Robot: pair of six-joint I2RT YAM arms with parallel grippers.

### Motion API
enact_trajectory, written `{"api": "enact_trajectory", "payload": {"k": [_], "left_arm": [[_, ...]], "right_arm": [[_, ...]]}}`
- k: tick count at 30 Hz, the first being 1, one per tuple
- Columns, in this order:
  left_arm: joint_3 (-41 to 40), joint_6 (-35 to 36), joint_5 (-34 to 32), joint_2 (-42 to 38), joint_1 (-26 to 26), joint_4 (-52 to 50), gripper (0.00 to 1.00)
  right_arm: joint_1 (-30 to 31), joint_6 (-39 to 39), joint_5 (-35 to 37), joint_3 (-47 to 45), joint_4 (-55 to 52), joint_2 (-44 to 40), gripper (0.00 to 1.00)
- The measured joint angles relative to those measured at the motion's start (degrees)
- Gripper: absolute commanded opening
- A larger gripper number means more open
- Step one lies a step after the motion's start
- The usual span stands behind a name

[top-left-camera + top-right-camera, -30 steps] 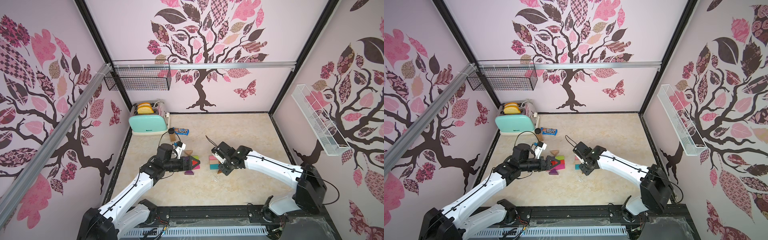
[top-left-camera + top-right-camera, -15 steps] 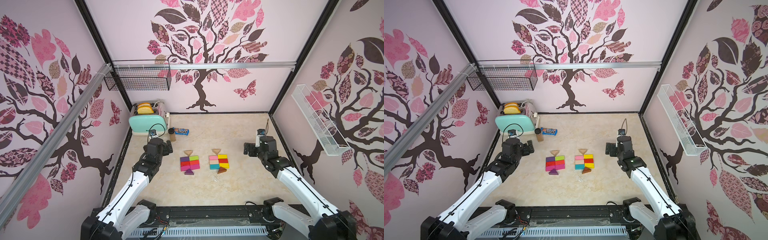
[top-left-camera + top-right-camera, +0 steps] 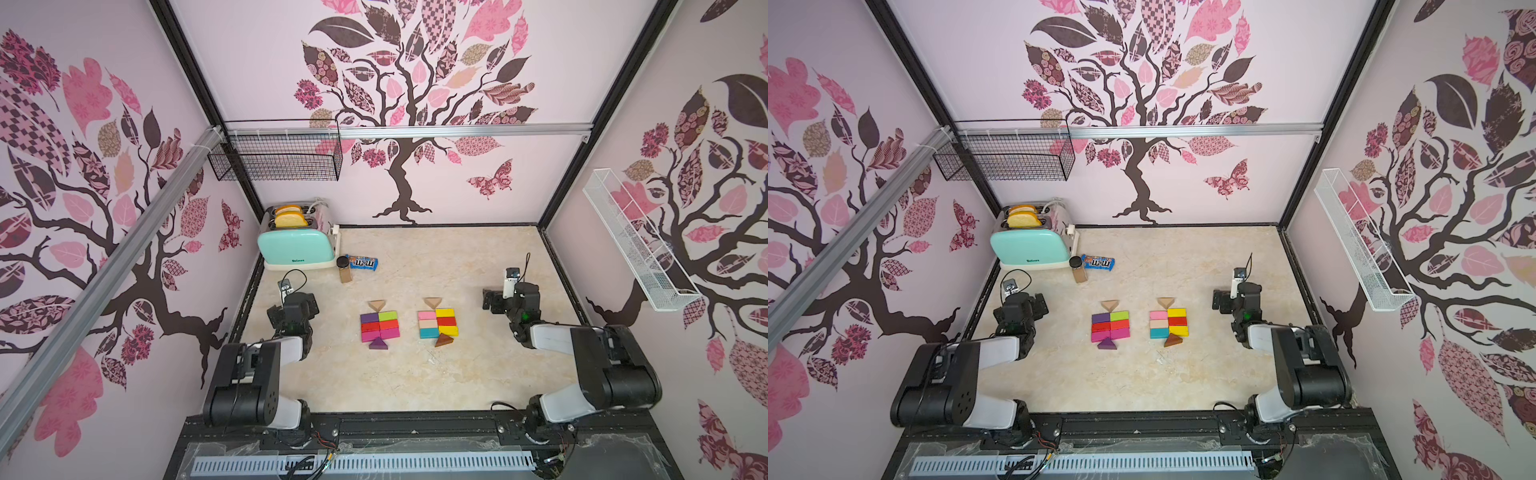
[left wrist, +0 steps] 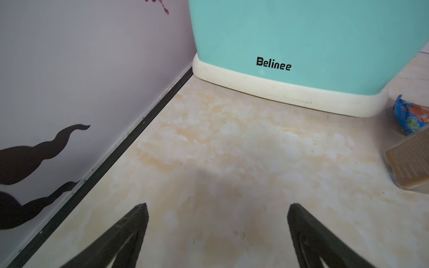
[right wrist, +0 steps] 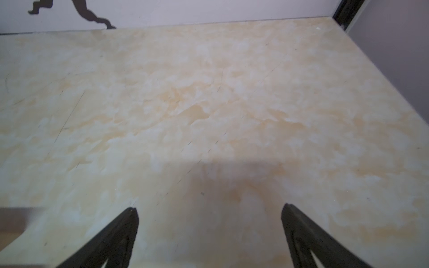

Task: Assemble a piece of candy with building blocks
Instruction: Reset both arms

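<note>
The building blocks lie mid-table as two candy shapes in both top views. The left-hand shape (image 3: 379, 325) is a grid of purple, green, red and pink rectangles, with a tan triangle (image 3: 377, 305) at the far end and a purple triangle (image 3: 377, 343) at the near end. The right-hand shape (image 3: 437, 323) has pink, yellow, tan, red and teal rectangles, a tan triangle (image 3: 432, 302) and a brown triangle (image 3: 444, 340). My left gripper (image 3: 293, 308) (image 4: 217, 210) stands open over bare table, well left of the blocks. My right gripper (image 3: 492, 300) (image 5: 209, 211) is open and empty, well right of them.
A mint toaster (image 3: 297, 245) with toast stands at the back left, with a blue M&M's packet (image 3: 362, 262) and a small black-capped jar (image 3: 343, 269) beside it. A black wire basket (image 3: 276, 156) hangs on the back wall. A white basket (image 3: 636, 241) hangs on the right wall.
Both arms have drawn back from the blocks to the table's two sides and folded in. The right gripper has let go and opened. Both candy shapes now lie uncovered.
</note>
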Motion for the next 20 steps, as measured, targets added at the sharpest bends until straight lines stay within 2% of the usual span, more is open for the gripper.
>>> {"api": "enact_trajectory", "payload": {"k": [3,8,20], "left_arm": [[-0.22,1.31,3.56,4.26,-0.74,7.43,0.98],[-0.44,2.38,5.07,4.5,-1.16,11.98,0.98],[-0.44,3.58,4.83,4.31,-2.29,14.14,0.98]], "right_arm": [[-1.25,0.48,0.26,-1.77,3.63,0.98,0.99],[-0.96,0.57,0.24,-1.77,6.93,0.81,0.99],[-0.94,0.55,0.39,-1.77,7.78,0.81,0.99]]}}
